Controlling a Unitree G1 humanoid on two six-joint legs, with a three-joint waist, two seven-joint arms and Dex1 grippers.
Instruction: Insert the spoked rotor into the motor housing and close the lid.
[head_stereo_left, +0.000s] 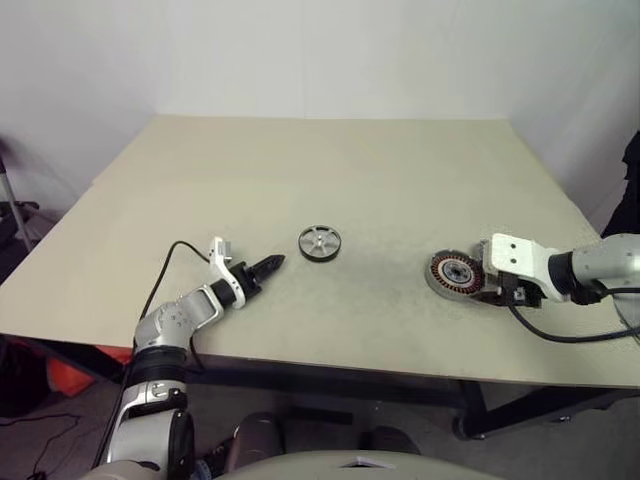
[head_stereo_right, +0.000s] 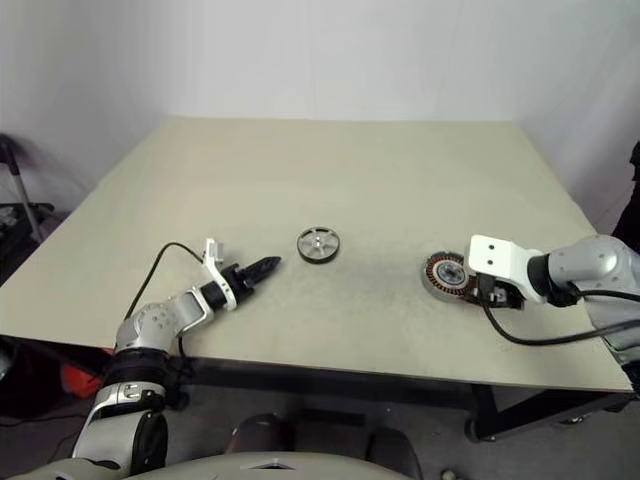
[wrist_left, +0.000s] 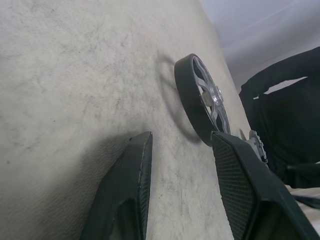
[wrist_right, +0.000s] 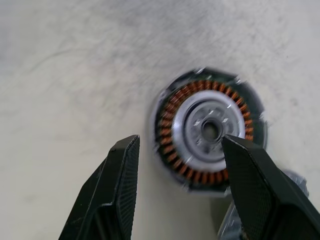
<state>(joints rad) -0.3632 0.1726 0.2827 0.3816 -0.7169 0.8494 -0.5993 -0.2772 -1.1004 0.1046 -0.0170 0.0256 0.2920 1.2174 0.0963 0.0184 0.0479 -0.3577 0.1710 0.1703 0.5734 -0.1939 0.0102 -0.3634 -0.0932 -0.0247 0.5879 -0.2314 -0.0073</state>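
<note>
The spoked rotor (head_stereo_left: 319, 243), a dark-rimmed silver wheel, lies flat near the middle of the table. My left gripper (head_stereo_left: 268, 265) sits low over the table just to its left, pointing at it. In the left wrist view its fingers (wrist_left: 127, 190) stand open and empty, short of the rotor (wrist_left: 200, 102). The motor housing (head_stereo_left: 455, 272), round with copper windings, rests at the right. My right gripper (wrist_right: 180, 142) hovers open above the housing (wrist_right: 207, 132), holding nothing. A blurred grey part (wrist_right: 295, 182) shows beside the housing; I cannot tell whether it is the lid.
The beige table (head_stereo_left: 330, 160) stretches wide and bare behind both parts. Its front edge (head_stereo_left: 330, 368) runs close under my arms. A black cable (head_stereo_left: 560, 335) hangs from the right wrist. White walls stand behind the table.
</note>
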